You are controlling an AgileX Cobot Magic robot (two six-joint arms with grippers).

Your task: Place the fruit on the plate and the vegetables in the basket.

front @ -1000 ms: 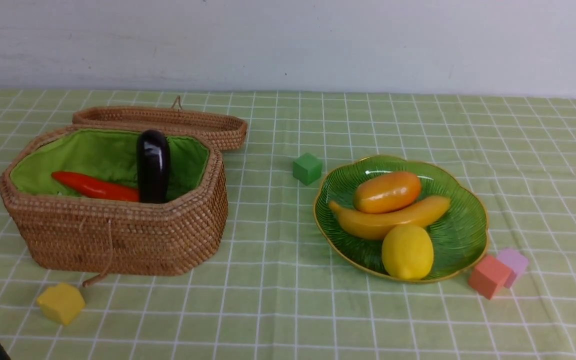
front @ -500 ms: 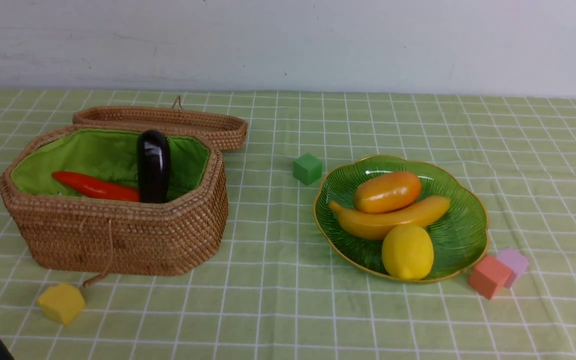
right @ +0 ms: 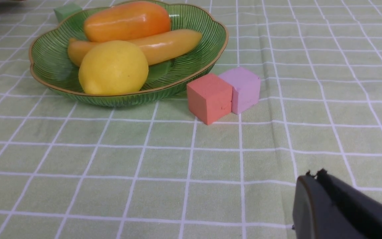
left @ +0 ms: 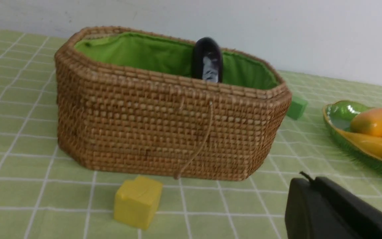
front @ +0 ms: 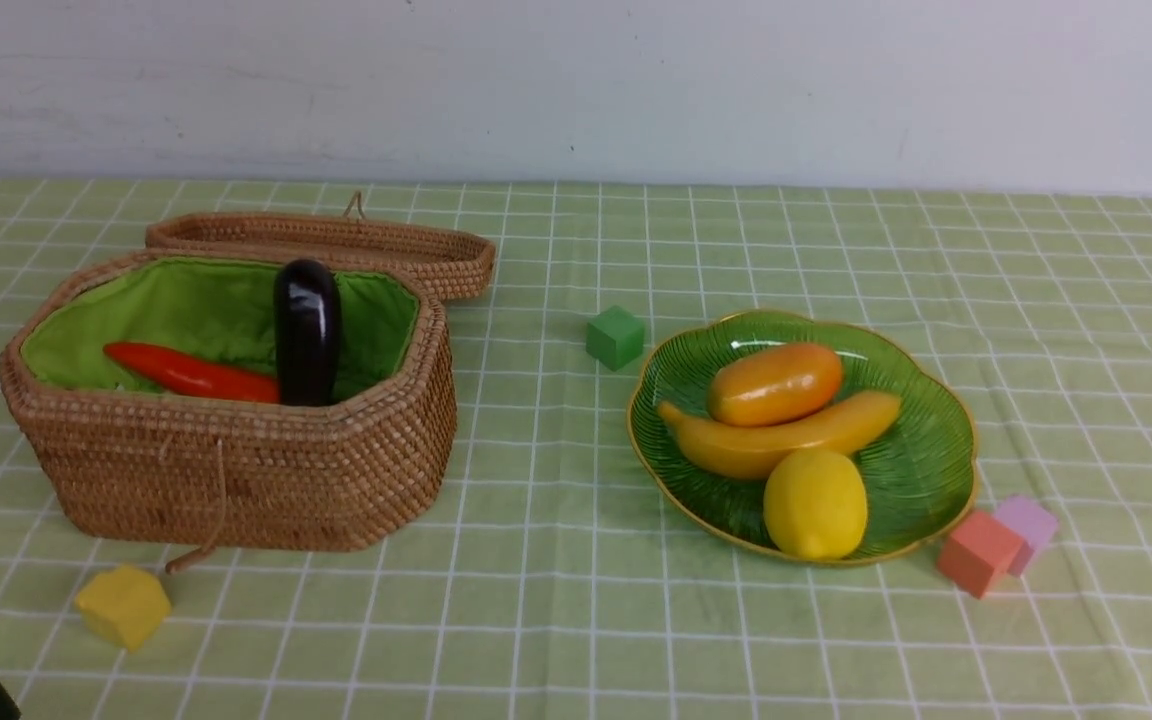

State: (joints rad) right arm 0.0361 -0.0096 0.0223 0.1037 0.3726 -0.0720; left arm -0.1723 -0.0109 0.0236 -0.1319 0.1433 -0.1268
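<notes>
Staged tabletop test setting: a table under a green checked cloth (front: 576,620) set against a bare white wall (front: 636,80), carrying toy produce, a wicker basket (front: 236,470) toward the left edge and foam cubes (front: 978,552).

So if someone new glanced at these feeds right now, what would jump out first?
Probably the green plate on the right, holding the mango, banana and lemon together. Next, the open wicker basket on the left, with the dark eggplant standing up beside the red chili pepper against its bright green lining.
</notes>
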